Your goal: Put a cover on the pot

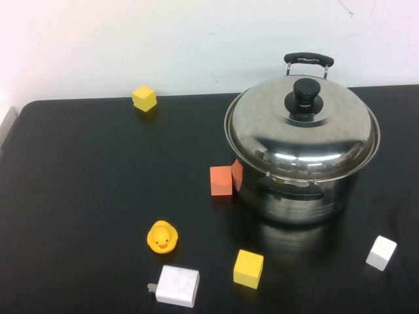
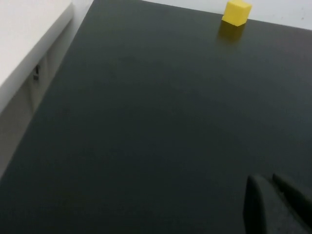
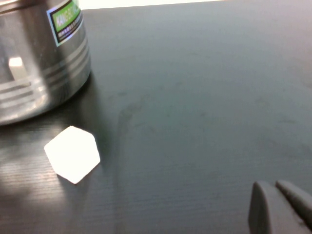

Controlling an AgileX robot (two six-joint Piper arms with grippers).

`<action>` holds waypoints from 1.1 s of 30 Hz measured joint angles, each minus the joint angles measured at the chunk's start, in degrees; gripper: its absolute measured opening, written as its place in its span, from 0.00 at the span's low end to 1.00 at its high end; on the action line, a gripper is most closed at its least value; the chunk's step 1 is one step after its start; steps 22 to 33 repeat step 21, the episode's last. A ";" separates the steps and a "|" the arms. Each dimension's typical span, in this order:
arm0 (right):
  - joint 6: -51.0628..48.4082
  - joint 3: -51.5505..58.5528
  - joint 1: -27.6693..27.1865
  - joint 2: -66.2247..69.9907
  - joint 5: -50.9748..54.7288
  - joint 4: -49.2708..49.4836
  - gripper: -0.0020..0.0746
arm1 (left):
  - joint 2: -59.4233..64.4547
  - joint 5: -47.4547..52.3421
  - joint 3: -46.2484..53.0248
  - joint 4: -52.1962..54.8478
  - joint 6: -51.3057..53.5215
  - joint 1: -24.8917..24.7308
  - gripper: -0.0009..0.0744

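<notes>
Shiny steel pot (image 1: 301,193) sits right of centre on the matte black table (image 1: 85,196), domed lid (image 1: 301,127) with black knob on it. Left gripper (image 2: 275,207) above bare tabletop, fingers pressed together. Right gripper (image 3: 280,207) near white cube (image 3: 73,153), fingers together too.

The large shiny stainless-steel stockpot (image 1: 298,190) with black loop side handles is seen upright on the table's right half, capped by a domed steel lid (image 1: 302,124) with black knob.
</notes>
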 joint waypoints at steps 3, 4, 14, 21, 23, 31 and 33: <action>0.00 0.00 0.00 0.00 0.00 0.00 0.02 | 0.00 0.00 0.00 0.00 1.21 0.00 0.01; 0.00 0.00 0.00 0.00 0.00 0.00 0.02 | 0.00 0.00 0.00 0.00 1.31 0.00 0.01; 0.00 0.00 0.00 0.00 0.00 0.00 0.02 | 0.00 0.00 0.00 -0.08 1.79 -0.23 0.01; 0.00 0.00 0.00 0.00 0.00 0.00 0.02 | 0.00 0.09 -0.10 -0.08 1.79 -0.57 0.01; 0.00 0.00 0.00 0.00 0.00 0.00 0.02 | 0.00 0.09 -0.10 -0.08 1.79 -0.57 0.01; 0.00 0.00 0.00 0.00 0.00 0.00 0.02 | 0.00 0.09 -0.10 -0.08 1.79 -0.57 0.01; 0.00 0.00 0.00 0.00 0.00 0.00 0.02 | 0.00 0.09 -0.10 -0.08 1.79 -0.57 0.01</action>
